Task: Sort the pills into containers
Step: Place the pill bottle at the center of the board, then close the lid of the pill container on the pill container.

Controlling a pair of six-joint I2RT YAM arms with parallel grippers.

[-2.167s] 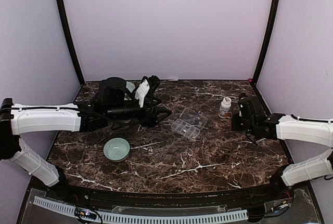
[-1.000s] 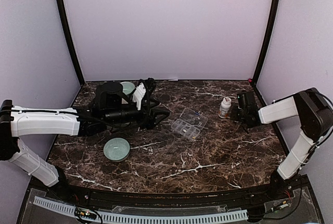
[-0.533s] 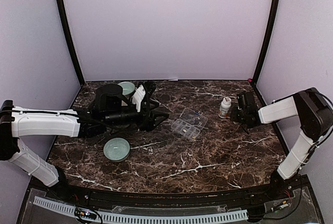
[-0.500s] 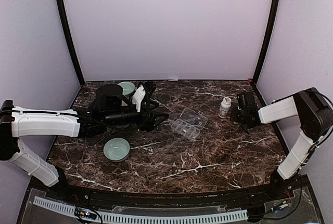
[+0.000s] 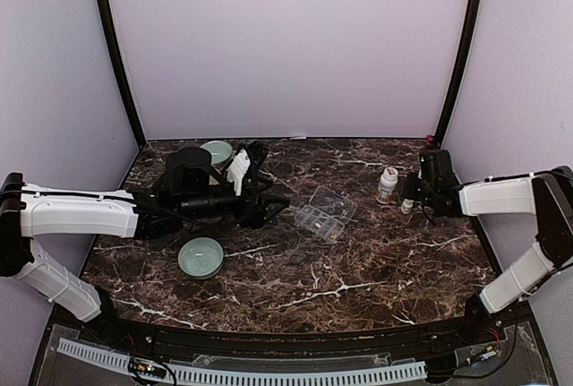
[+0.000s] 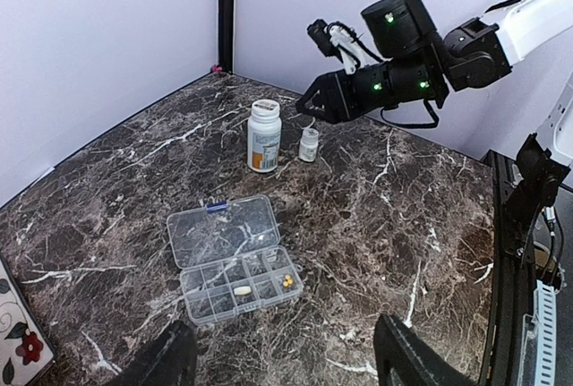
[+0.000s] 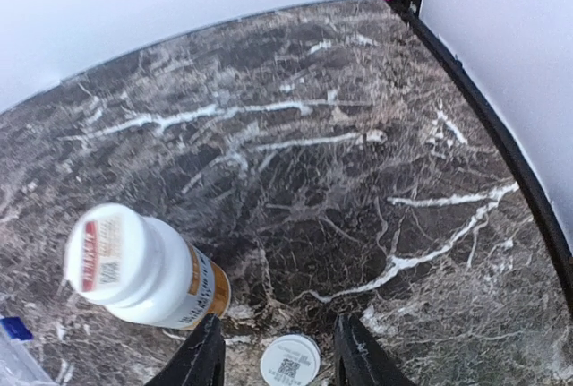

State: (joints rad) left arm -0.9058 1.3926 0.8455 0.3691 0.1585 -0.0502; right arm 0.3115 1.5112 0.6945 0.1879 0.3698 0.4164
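**Me:** While my left gripper (image 6: 282, 364) hangs empty left of centre, fingers spread wide, the work sits on the other side. That arm runs between the far bowl (image 5: 218, 150) and the near bowl (image 5: 200, 256).

**Partner:** Where is the box?

**Me:** The pill organiser (image 6: 235, 256) lies mid-table, just right of my left fingers. Its lid is thrown open toward the far side. Some yellow pills are in one compartment and a white one in another. Farther right stands a white-capped bottle (image 6: 263, 135), with a small vial (image 7: 289, 364) close on its right.

**Partner:** And your right fingers?

**Me:** My right gripper (image 6: 306, 107) straddles the vial from above with its fingers apart. Dark table shows on either side of the cap, so nothing is clamped.

**Partner:** How would you take it cleanly?

**Me:** I judge the vial light and quick to tip. I would centre the cap between the pads and come low enough to catch the body, not just the lid. I would keep my left finger off the bottle and close gently.
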